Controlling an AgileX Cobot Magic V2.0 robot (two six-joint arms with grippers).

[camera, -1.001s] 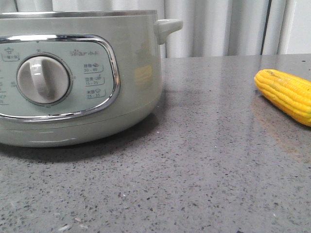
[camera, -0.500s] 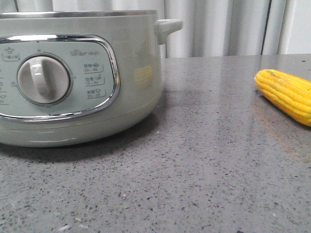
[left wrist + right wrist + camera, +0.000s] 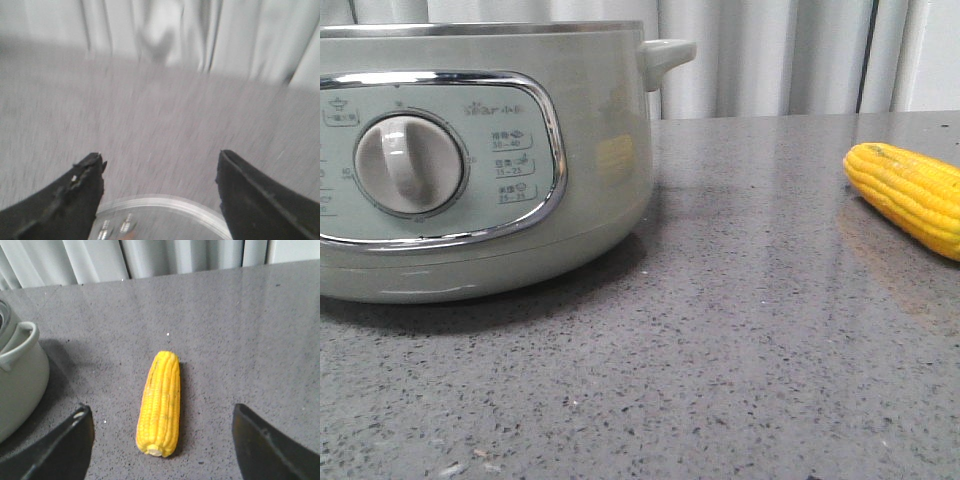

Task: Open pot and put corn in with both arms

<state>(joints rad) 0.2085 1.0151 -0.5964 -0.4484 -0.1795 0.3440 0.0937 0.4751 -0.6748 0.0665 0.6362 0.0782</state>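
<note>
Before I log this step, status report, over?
Both tools open: left tool above pot, right tool over corn. Corn lying on countertop, ungrasped. Nothing blocking.

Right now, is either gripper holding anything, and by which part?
Nothing is held. The right gripper is open above the corn cob, which lies on the table. The left gripper is open and empty above a round, clear-looking rim.

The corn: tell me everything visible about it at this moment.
The corn is a bright yellow cob with neat kernel rows, one end tapered, the other blunt with a pale core. It lies flat on the grey speckled table, right of the pot and apart from it, between the open right tool fingers, untouched.
</note>
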